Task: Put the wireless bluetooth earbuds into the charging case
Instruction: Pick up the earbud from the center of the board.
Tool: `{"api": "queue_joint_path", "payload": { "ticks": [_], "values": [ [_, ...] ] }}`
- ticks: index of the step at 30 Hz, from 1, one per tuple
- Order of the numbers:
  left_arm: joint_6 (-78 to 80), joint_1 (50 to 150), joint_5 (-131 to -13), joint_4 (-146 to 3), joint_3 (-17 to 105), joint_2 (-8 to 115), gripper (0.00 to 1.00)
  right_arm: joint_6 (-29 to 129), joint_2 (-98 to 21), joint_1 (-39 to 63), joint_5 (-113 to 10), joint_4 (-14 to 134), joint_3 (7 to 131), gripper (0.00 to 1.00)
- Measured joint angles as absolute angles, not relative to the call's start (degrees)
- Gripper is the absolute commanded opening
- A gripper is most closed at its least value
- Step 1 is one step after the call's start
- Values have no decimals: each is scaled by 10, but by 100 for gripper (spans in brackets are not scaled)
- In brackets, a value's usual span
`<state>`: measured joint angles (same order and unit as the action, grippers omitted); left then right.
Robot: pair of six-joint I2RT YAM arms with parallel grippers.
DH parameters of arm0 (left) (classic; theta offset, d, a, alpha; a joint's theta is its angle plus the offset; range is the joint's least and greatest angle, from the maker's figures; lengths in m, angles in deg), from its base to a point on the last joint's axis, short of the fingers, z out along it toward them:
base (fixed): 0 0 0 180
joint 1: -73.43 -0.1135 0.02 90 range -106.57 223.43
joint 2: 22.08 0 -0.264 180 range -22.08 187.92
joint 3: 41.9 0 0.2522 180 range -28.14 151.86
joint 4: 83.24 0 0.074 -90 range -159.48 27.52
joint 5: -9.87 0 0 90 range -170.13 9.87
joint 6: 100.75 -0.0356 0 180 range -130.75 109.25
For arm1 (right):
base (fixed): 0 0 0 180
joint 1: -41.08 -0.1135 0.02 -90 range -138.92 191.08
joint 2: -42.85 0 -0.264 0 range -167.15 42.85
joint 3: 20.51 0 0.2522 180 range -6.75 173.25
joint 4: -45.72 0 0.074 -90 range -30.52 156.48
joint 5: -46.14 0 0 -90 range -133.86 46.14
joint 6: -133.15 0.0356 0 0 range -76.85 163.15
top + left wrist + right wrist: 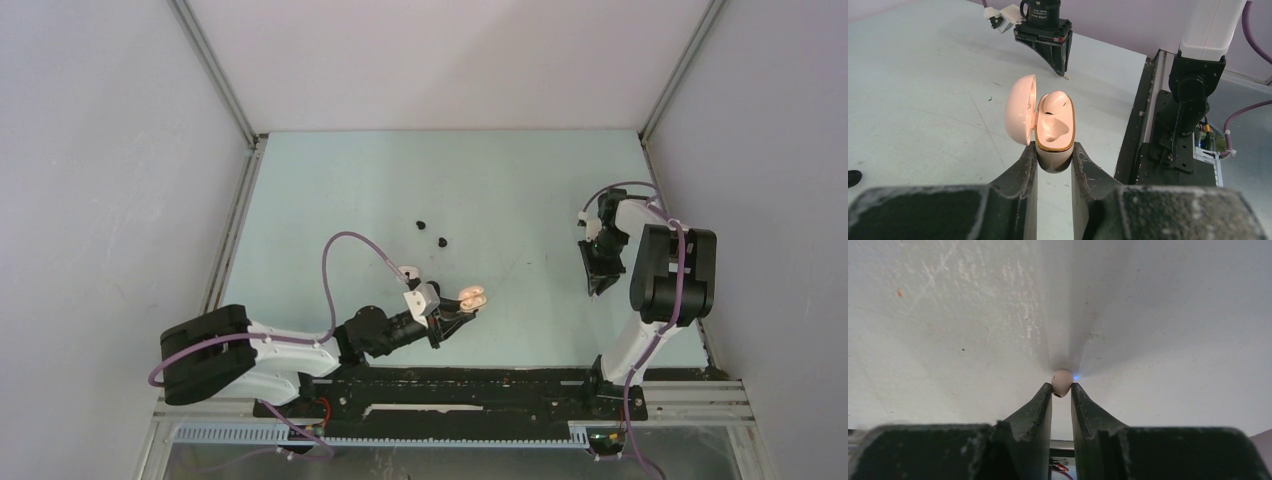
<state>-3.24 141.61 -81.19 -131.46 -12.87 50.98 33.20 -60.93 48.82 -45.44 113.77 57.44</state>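
Note:
My left gripper is shut on the pale pink charging case, held above the table with its lid open to the left. One pale earbud sits in the far pocket; the near pocket is empty. My right gripper points down at the table on the right and is still partly open around a pale cream earbud right at the table surface. Two black earbuds lie on the table mid-left; one shows at the left edge of the left wrist view.
A black rail runs along the table's near edge. White walls enclose the pale green table on the left, back and right. The right arm's base stands well to the right of the case.

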Motion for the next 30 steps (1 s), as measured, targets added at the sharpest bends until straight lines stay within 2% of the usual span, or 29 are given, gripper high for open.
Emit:
{"api": "queue_joint_path", "payload": {
  "ticks": [4,17,26,30],
  "values": [
    [-32,1416,-812,-1314,-125,511,0,332,-610,488,-456,1138,574,26],
    [-32,1416,-812,-1299,-120,518,0,332,-626,488,-456,1138,574,25],
    [-33,1416,-797,-1292,-117,519,0,331,-629,489,-471,1146,579,3],
    [-32,1416,-794,-1288,-115,523,0,320,-626,484,-511,1147,577,0]
  ]
}}
